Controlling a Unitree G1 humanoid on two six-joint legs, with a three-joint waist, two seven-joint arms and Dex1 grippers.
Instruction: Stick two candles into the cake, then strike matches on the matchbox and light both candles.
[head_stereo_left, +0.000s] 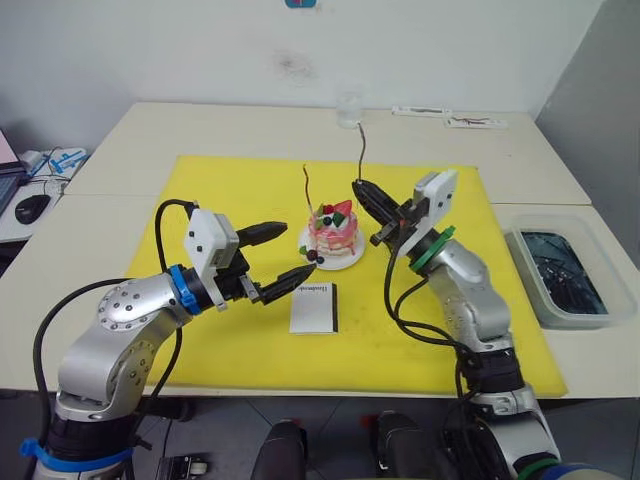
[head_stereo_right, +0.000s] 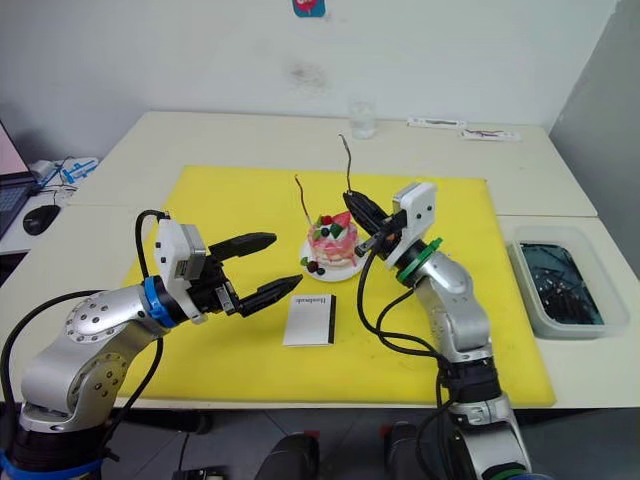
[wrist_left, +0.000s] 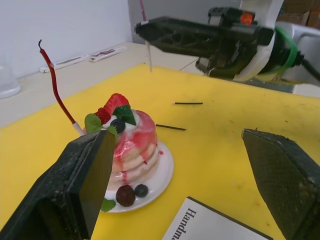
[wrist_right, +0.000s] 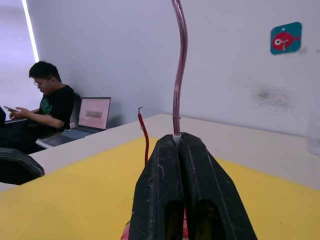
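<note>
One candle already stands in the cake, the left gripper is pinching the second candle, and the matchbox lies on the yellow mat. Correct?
Wrong arm: the right gripper pinches the second candle, as the right wrist view shows. The left gripper is open. The rest holds.

Bright even indoor light, soft shadows; wrist views blur up close.

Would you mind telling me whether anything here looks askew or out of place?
Only slightly: the candle already in the cake leans away from upright and is wavy. The second candle is clamped in the right gripper, not yet planted.
</note>
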